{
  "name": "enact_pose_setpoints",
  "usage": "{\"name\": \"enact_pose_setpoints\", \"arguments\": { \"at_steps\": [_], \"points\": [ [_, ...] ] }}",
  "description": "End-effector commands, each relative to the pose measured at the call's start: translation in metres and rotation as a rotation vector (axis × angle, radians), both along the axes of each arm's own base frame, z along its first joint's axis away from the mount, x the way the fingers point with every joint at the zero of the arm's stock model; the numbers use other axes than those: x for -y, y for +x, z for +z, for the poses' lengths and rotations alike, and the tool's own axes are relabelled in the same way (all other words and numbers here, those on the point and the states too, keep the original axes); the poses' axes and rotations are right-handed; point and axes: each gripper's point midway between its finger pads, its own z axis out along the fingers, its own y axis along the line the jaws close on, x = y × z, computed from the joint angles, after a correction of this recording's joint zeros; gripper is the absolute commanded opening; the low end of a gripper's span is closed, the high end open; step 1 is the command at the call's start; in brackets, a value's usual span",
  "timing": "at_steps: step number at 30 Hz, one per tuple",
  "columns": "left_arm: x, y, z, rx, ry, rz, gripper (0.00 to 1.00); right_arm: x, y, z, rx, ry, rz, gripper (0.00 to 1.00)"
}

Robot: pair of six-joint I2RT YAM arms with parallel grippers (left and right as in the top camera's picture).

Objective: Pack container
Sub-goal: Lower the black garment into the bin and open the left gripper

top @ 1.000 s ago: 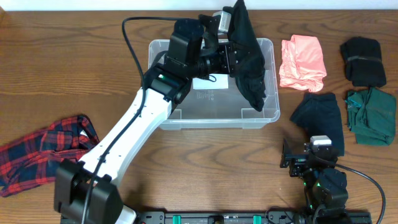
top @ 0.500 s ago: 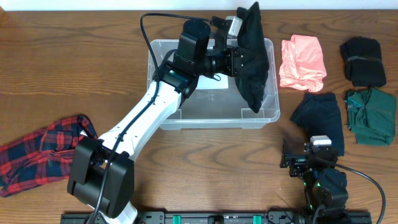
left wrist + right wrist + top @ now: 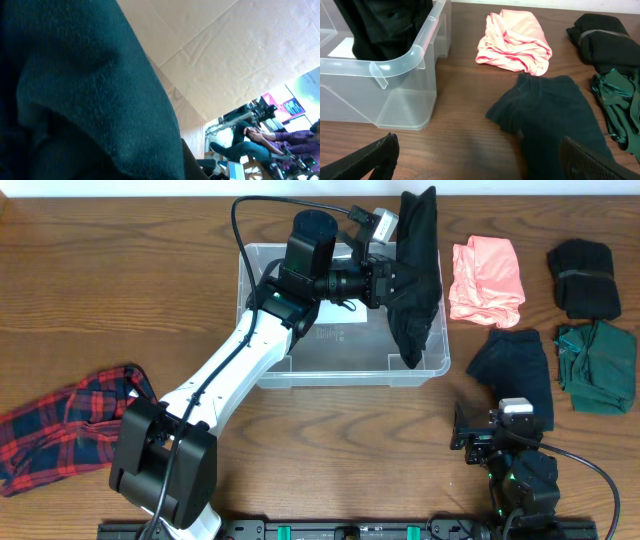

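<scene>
The clear container stands at the middle back of the table, a white label on its base. My left gripper is over the container's right half, shut on a dark garment. The garment hangs from above the far rim down to the inside of the near right corner. In the left wrist view this dark cloth fills most of the frame and hides the fingers. My right gripper rests low at the front right, open and holding nothing. In its own view the container's corner shows at the left.
Right of the container lie a pink garment, a black one, a green one and a dark one. The dark one lies just ahead of my right gripper. A red plaid shirt lies at the left.
My left gripper has shifted slightly to the right with the dark garment, which now hangs nearer the container's right wall. The right arm has not moved.
</scene>
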Motion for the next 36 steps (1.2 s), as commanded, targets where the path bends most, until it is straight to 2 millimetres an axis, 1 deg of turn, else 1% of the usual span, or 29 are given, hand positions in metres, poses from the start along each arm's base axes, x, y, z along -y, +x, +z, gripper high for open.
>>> {"name": "enact_pose_setpoints", "arguments": {
  "at_steps": [1, 5, 9, 14, 15, 16, 17, 18, 21, 23, 27, 30, 33, 36],
  "points": [
    [0.0, -0.009, 0.016, 0.072, -0.024, -0.063, 0.1, 0.002, 0.0, -0.001, -0.002, 0.002, -0.011, 0.99],
    [-0.004, -0.008, 0.005, 0.046, 0.008, -0.055, 0.11, 0.002, 0.0, -0.001, -0.001, 0.002, -0.011, 0.99],
    [-0.015, -0.001, -0.005, 0.0, 0.041, -0.022, 0.11, 0.002, 0.0, -0.001, -0.002, 0.002, -0.011, 0.99],
    [-0.021, 0.004, -0.009, -0.018, 0.052, -0.003, 0.14, 0.002, 0.0, -0.001, -0.002, 0.002, -0.011, 0.99],
    [-0.022, 0.005, -0.009, -0.019, 0.052, 0.0, 0.17, 0.002, 0.0, -0.001, -0.002, 0.002, -0.011, 0.99],
    [-0.024, 0.006, -0.01, -0.024, 0.055, 0.005, 0.3, 0.002, 0.0, -0.001, -0.002, 0.002, -0.011, 0.99],
    [-0.026, 0.007, -0.011, -0.03, 0.057, 0.009, 0.36, 0.002, 0.0, -0.001, -0.002, 0.002, -0.011, 0.99],
    [-0.029, 0.009, -0.012, -0.038, 0.061, 0.015, 0.49, 0.002, 0.0, -0.001, -0.002, 0.002, -0.011, 0.99],
    [-0.039, 0.015, -0.018, -0.073, 0.077, 0.042, 0.71, 0.002, 0.0, -0.001, -0.002, 0.002, -0.011, 0.99],
    [-0.048, 0.02, -0.022, -0.096, 0.087, 0.062, 0.76, 0.002, 0.0, -0.001, -0.002, 0.002, -0.011, 0.99],
    [-0.066, 0.031, -0.026, -0.12, 0.094, 0.107, 0.79, 0.002, 0.0, -0.001, -0.002, 0.002, -0.011, 0.99],
    [-0.084, 0.043, -0.027, -0.126, 0.101, 0.16, 0.79, 0.002, 0.0, -0.001, -0.002, 0.002, -0.011, 0.99],
    [-0.106, 0.058, -0.024, -0.118, 0.104, 0.229, 0.83, 0.002, 0.0, -0.001, -0.001, 0.002, -0.011, 0.99],
    [-0.134, 0.075, -0.02, -0.093, 0.113, 0.319, 0.87, 0.002, 0.0, -0.001, -0.002, 0.002, -0.011, 0.99]
  ]
}}
